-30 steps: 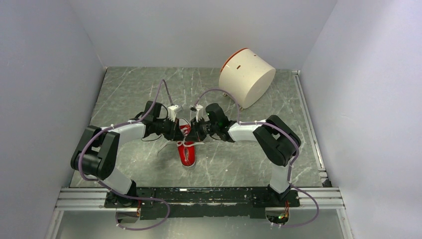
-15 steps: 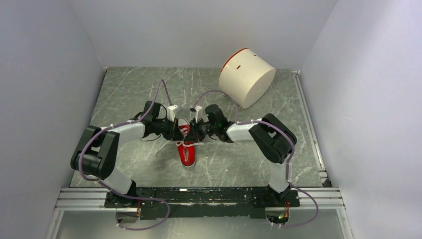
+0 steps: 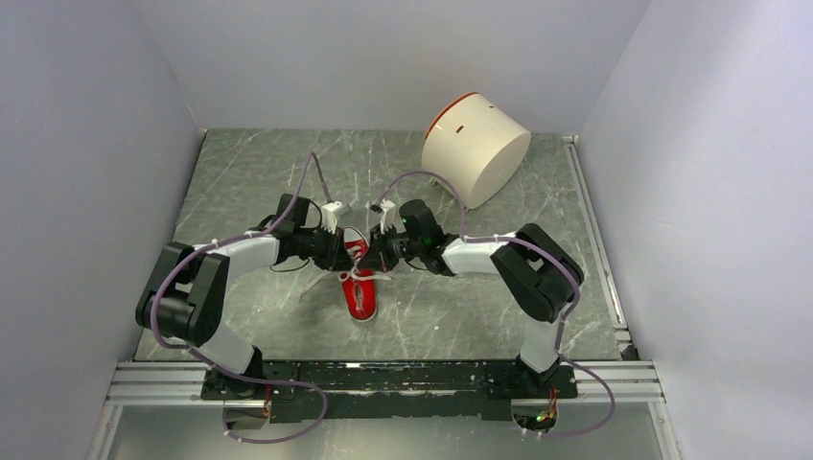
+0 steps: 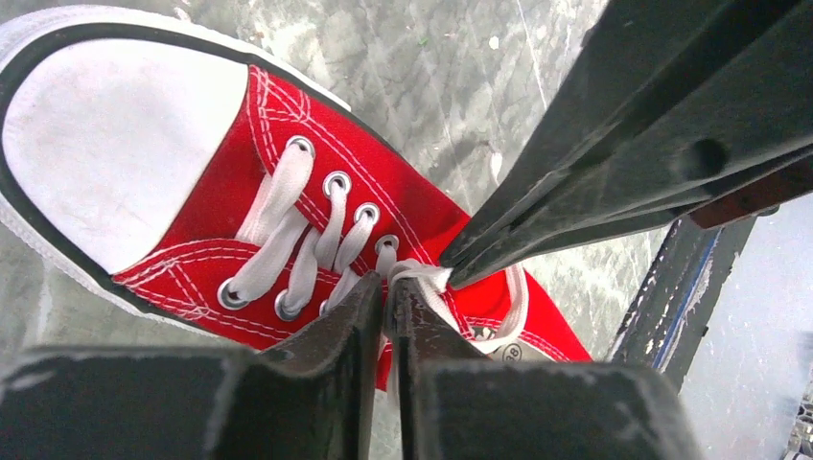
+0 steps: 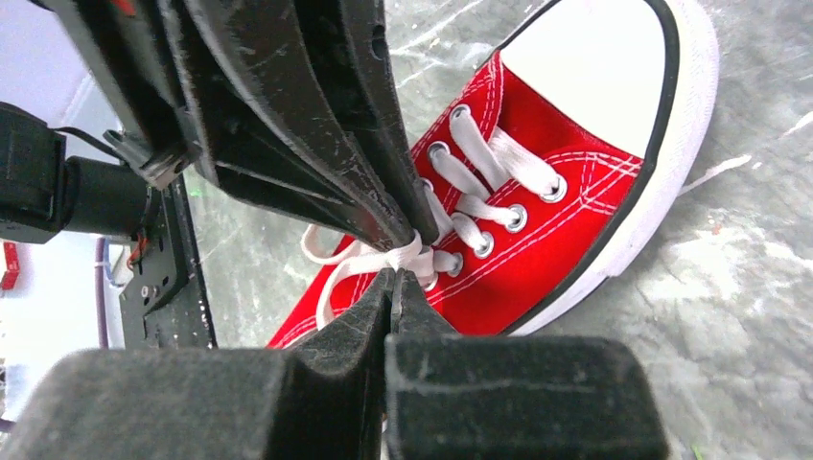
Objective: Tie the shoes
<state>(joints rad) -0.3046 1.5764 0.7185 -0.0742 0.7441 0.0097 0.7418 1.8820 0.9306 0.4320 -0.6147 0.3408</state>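
**White laces (image 4: pixel 288 228) at the fingertips above the red sneaker (image 3: pixel 360 297)**

The red sneaker is set in the middle of the table (image 3: pixel 249 172), with its heel toward the arm bases. Both arms are bent low and stretched inward from each side. The left gripper (image 4: pixel 386 287) and right gripper (image 5: pixel 393 283) are brought tip to tip. The left fingers are slightly open at the white laces. The right fingers are pressed together, touching them; a hold cannot be told.

Grey marbled table (image 3: pixel 249 172) streaked with pale scratches, red sneaker (image 3: pixel 360 297) resting near its middle, white round tub (image 3: pixel 475 149) with red rim lying tilted near the far right corner
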